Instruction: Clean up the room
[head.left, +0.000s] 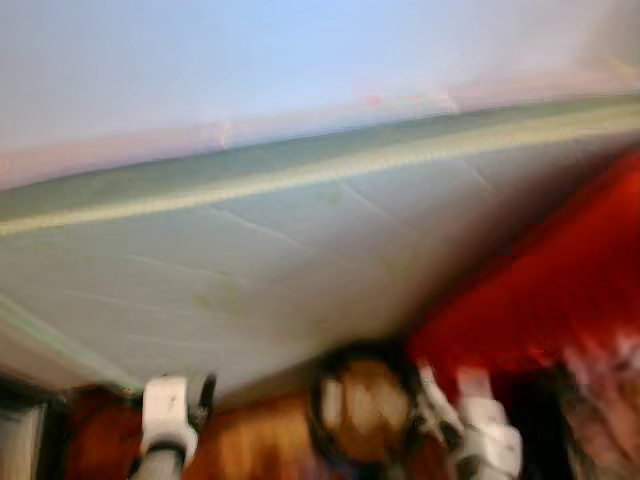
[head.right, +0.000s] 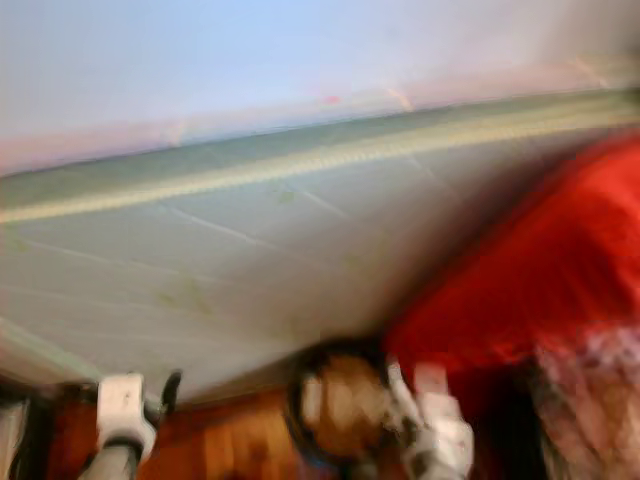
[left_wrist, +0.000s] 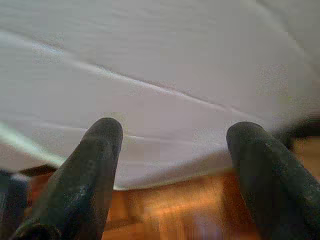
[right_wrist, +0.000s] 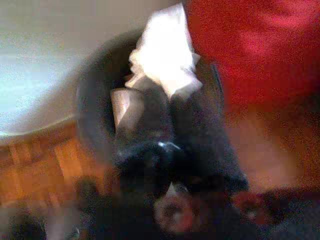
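Two grippers show low in the blurred head views. Far left, the left gripper (head.left: 190, 400) sits over the orange-brown wooden floor (head.left: 250, 440), fingers spread wide apart with nothing between them in the left wrist view, aimed at the edge of the pale grey-green mattress with light piping (head.left: 250, 270) that runs long across the frame, tilting up toward the right. Centre, a round dark-rimmed bin with brownish inside (head.left: 362, 405) stands on the floor against the mattress edge. Just right of it, the right gripper (right_wrist: 170, 100) has its fingers pressed together on a crumpled white tissue (right_wrist: 162, 47), seen in the right wrist view; the tissue hangs directly over the bin's dark rim and mouth. Far right, a bright red fabric mass (head.left: 560, 280) lies beside the mattress, touching or very near the bin; too blurred to tell which. Key relation: the bin lies straight ahead of and under the right gripper's tips, and the right arm is clearly the nearer one. Judging by this, the step in hand is dropping the tissue in the bin; the next move likely needs only a release.
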